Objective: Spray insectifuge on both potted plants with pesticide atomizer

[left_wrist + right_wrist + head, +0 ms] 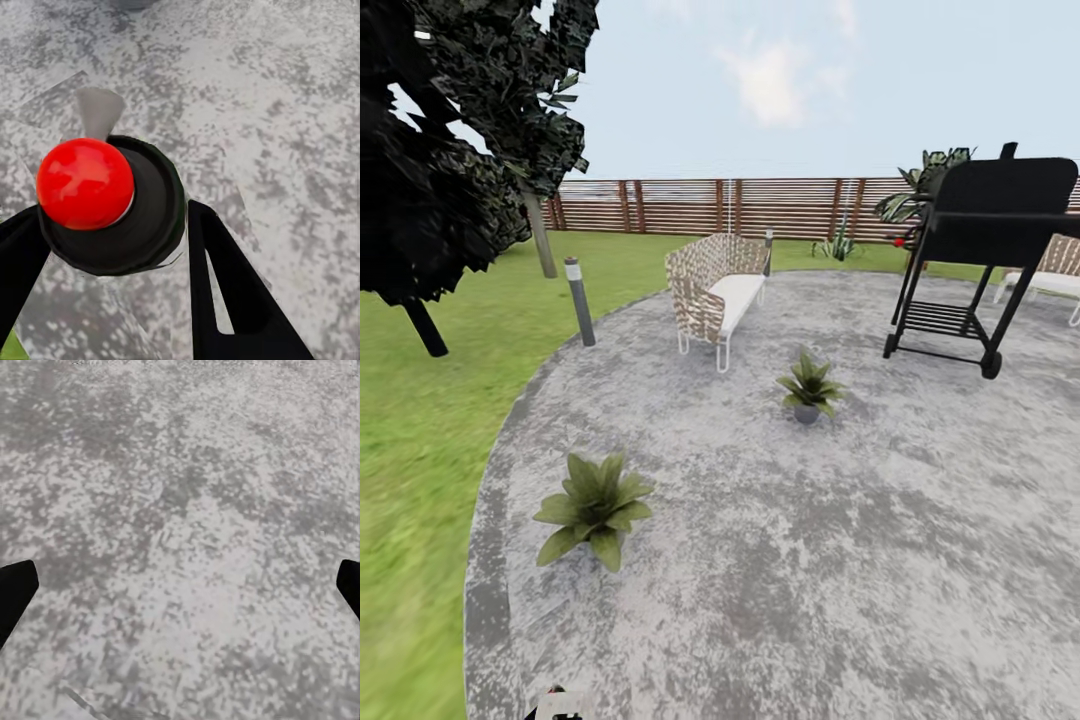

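Observation:
The pesticide atomizer (146,221) fills the left wrist view: a dark green round cap topped by a glossy red ball (85,182). My left gripper (112,216) is shut on it, one black finger (225,292) on each side. Two potted plants stand on the grey paving (810,560) in the head view. The nearer potted plant (595,505) is at the lower left and the farther one (809,385) is mid-frame. My right gripper (184,585) hangs open over bare paving, holding nothing.
A wicker bench (715,290) stands behind the farther plant and a black wheeled grill (980,230) at the right, with another seat (1055,275) behind it. A bollard light (578,300) marks the paving's edge. Lawn (420,430), dark trees (440,150) and a slatted fence (690,205) surround it.

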